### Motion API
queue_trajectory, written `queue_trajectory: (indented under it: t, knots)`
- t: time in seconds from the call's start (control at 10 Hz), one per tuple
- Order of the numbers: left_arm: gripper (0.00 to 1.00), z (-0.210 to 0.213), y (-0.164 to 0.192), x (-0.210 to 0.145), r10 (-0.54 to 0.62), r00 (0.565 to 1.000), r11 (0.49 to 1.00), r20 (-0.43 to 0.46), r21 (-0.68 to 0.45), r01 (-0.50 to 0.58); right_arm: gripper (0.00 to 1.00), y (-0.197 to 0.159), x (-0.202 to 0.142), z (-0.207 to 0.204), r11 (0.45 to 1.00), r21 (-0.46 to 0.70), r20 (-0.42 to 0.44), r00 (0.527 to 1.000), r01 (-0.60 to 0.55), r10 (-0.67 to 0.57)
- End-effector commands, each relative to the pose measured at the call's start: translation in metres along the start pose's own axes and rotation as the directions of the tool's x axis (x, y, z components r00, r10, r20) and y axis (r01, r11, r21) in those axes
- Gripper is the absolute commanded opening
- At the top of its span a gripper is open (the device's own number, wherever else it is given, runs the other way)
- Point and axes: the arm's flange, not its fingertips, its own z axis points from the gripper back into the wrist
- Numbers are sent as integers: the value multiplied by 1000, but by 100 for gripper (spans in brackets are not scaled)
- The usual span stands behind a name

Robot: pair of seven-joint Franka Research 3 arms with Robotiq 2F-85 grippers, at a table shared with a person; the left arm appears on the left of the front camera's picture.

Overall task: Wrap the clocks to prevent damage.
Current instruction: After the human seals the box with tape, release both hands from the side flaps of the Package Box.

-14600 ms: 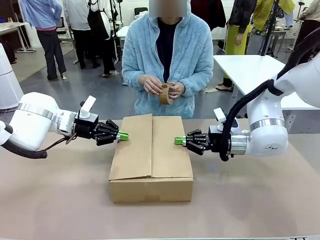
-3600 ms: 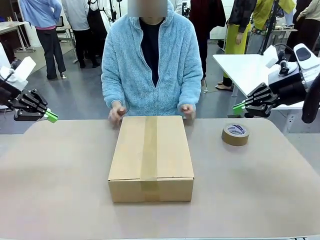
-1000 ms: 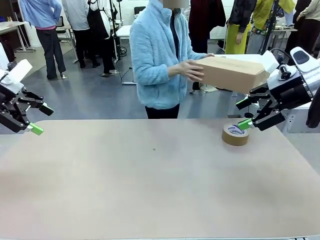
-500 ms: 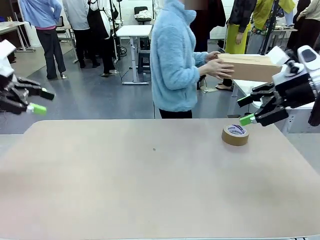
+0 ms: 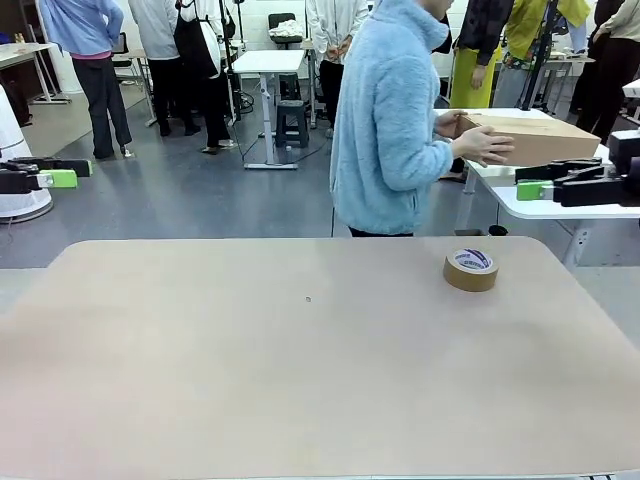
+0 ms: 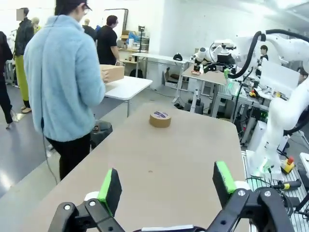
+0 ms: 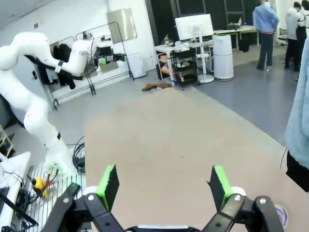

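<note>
Evidently the wrapped clocks lie sealed inside the cardboard box (image 5: 535,140), judging by the task; the person's hand (image 5: 487,146) holds it beyond the counter (image 5: 300,380), its long axis running sideways, nearer the right gripper (image 5: 533,181) than the left gripper (image 5: 55,172). Both grippers' fingers stand apart, empty. A tape roll (image 5: 471,269) sits on the counter.

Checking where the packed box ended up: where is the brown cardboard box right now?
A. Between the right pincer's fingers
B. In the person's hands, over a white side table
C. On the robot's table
B: the person's hand grips the cardboard box above the white side table.
</note>
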Motion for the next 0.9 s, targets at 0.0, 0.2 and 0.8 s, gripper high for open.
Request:
queue_trajectory:
  t: [0.0, 0.2, 0.8]
  knots:
    - [100, -1, 1, -2, -15, 1000, 1000, 22, -10, 16, 100, 2, -20, -9, 1000, 7, 23, 999, 30, -30]
    - [100, 3, 0, -3, -36, 999, 999, -1, 32, 36, 100, -4, -26, -11, 999, -21, -34, 999, 26, -27]
    - [100, 3, 2, -5, 5, 1000, 1000, 3, -1, -5, 100, -11, -17, -5, 999, -3, -16, 999, 47, -47]
